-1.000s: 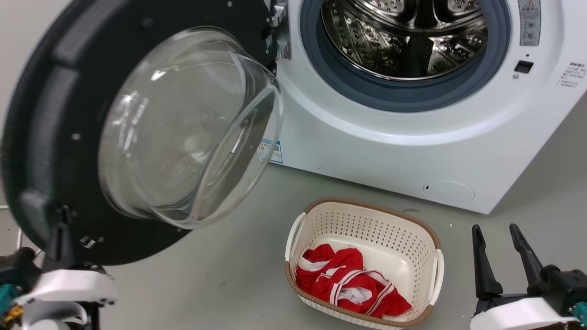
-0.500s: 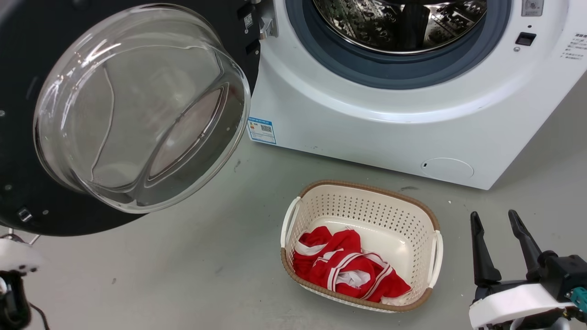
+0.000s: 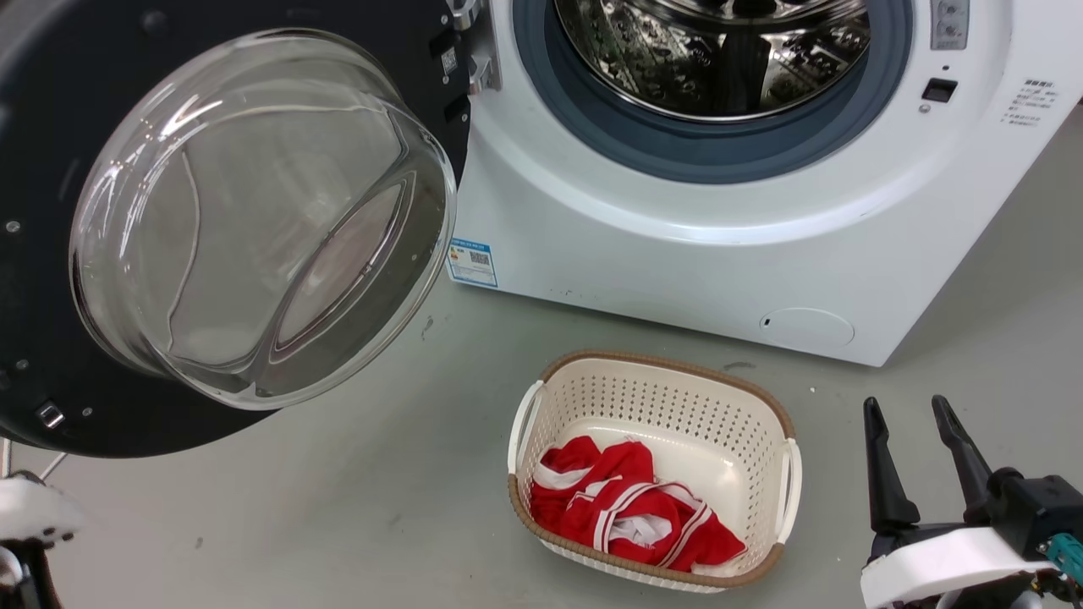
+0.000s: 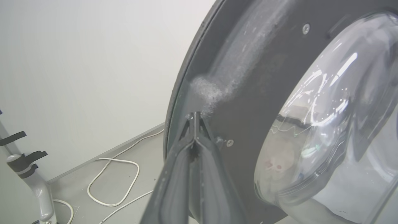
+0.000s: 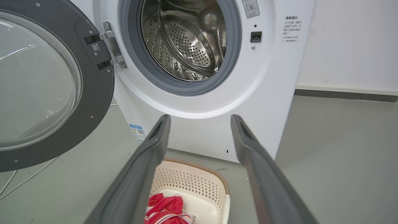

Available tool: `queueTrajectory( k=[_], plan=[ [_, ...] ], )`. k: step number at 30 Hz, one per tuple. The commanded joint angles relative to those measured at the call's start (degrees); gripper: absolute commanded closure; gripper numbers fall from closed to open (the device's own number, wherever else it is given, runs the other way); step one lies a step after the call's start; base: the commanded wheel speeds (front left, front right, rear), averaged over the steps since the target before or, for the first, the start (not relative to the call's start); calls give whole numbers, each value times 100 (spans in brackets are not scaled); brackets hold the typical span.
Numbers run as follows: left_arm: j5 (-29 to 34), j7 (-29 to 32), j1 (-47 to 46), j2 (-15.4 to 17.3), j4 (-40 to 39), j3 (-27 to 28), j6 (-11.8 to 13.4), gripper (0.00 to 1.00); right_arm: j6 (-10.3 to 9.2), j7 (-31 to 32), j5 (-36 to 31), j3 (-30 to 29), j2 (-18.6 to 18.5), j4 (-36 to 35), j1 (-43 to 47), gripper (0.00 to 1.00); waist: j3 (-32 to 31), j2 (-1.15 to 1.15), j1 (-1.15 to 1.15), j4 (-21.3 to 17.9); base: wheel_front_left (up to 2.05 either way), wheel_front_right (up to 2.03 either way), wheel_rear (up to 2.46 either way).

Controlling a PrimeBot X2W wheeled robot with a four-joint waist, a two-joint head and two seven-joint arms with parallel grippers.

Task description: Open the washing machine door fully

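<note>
Nearest to us is the right gripper (image 3: pixel 904 404), low at the right side of the head view. Its 2 fingers stand well apart and there is nothing between them. It hangs over the floor (image 3: pixel 338 524), apart from everything.

The left gripper (image 4: pixel 194 117) has its 2 fingers pressed together into 1 point and holds nothing. In its wrist view this point is at the inner face of the washing machine door (image 3: pixel 254 220), close to the black outer rim. We cannot tell if it really touches the door or is only just beside it.

A little further, the basket (image 3: pixel 783 423) stands on the floor before the lower front edge of the washing machine (image 3: pixel 677 254), with a red and white cloth (image 3: pixel 626 516) inside it. Beyond the door, a white cable (image 4: pixel 112 177) lies on the floor near the edge where the floor meets the wall.

The door hangs on its hinge (image 5: pixel 108 46) at the left side of the machine. It is swung far out to the left, so its inner face and the glass bowl look toward us. The steel drum (image 3: pixel 719 51) and the grey rubber ring (image 3: pixel 719 161) around it are fully uncovered.

We judge that the task is almost finished or maybe finished: the opening is free and the door is turned well away from it. What may be left is a small last push outward with the closed left fingers. We cannot see if the hinge is already at its stop.
</note>
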Motion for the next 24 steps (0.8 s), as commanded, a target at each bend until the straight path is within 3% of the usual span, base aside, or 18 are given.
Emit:
queueTrajectory(
  k=[1, 8, 16, 17, 18, 19, 20, 24],
  plan=[
    [148, -13, 264, -170, -266, 46, 39, 100, -4, -56, 46, -2, 6, 67, 57, 0, -151, 0, 0, -18, 0, 0, 0],
    [559, -14, 1129, -767, -1222, 14, 63, 100, -4, -130, 98, 55, 6, 157, 200, 0, -493, 0, 0, -61, 0, 0, 0],
    [786, -14, 1771, -1408, -1771, -530, -223, 100, -4, -159, 124, 106, 6, 122, 279, 0, -726, 0, 0, -202, 0, 0, 0],
    [810, -14, 1809, -1436, -1750, -627, -256, 96, -4, -158, 119, 114, 6, 111, 278, 0, -739, 0, 0, -237, 0, 0, 0],
    [819, -14, 1802, -1468, -1747, -694, -283, 66, -4, -159, 116, 117, 6, 96, 274, 0, -747, 0, 0, -271, 0, 0, 0],
    [823, -15, 1768, -1495, -1728, -778, -320, 42, -4, -160, 100, 110, 6, 79, 266, 0, -755, 0, 0, -310, 0, 0, 0],
    [859, -15, 1725, -1522, -1703, -867, -344, 0, -4, -158, 91, 108, 6, 66, 256, 0, -760, 0, 0, -351, 0, 0, 0],
    [1006, -15, 1508, -1568, -1647, -1162, -419, 0, -4, -164, 38, 104, 6, 10, 187, 0, -779, 0, 0, -588, 0, 0, 0]
  ],
)
